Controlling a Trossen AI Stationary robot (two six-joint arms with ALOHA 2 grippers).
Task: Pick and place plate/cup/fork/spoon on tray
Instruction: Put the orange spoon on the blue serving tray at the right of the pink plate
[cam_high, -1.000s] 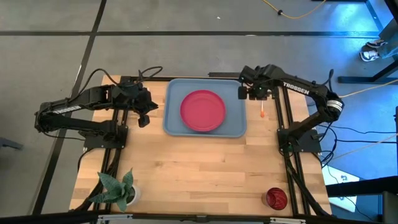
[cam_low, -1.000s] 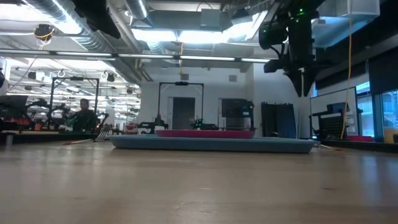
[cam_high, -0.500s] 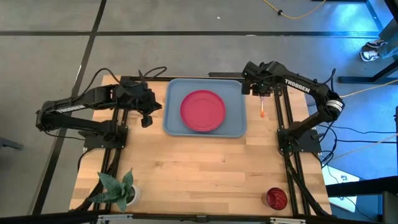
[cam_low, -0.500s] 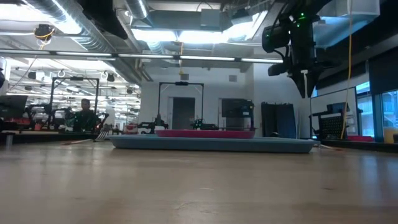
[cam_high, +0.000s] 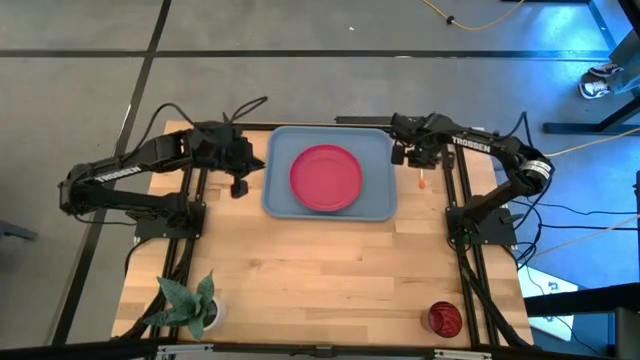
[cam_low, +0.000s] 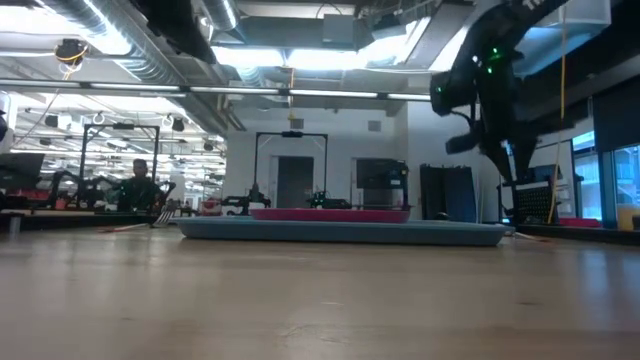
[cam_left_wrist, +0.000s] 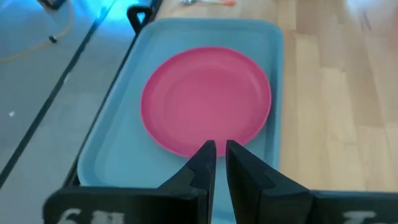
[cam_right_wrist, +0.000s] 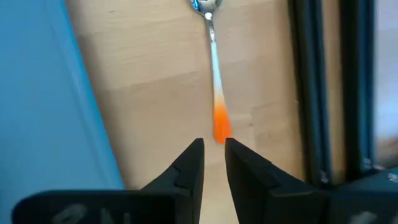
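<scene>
A green potted plant (cam_high: 188, 303) stands at the wooden table's (cam_high: 320, 270) corner.

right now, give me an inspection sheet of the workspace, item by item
surface: wooden table, mostly bare at the near side.
job's things: plate lies in the tray; spoon lies on the wood beside the tray, on the right arm's side; cup stands at the near right corner; fork lies on the wood beside the tray, on the left arm's side.
clutter: potted plant at the near left corner.
grippers: left gripper hangs beside the tray's left edge, fingers a narrow gap apart, holding nothing; right gripper is above the spoon's orange handle, fingers a narrow gap apart, empty.
cables: yellow cable on the floor; dark cables by the right arm's base.
surroundings: person far behind the table.
</scene>
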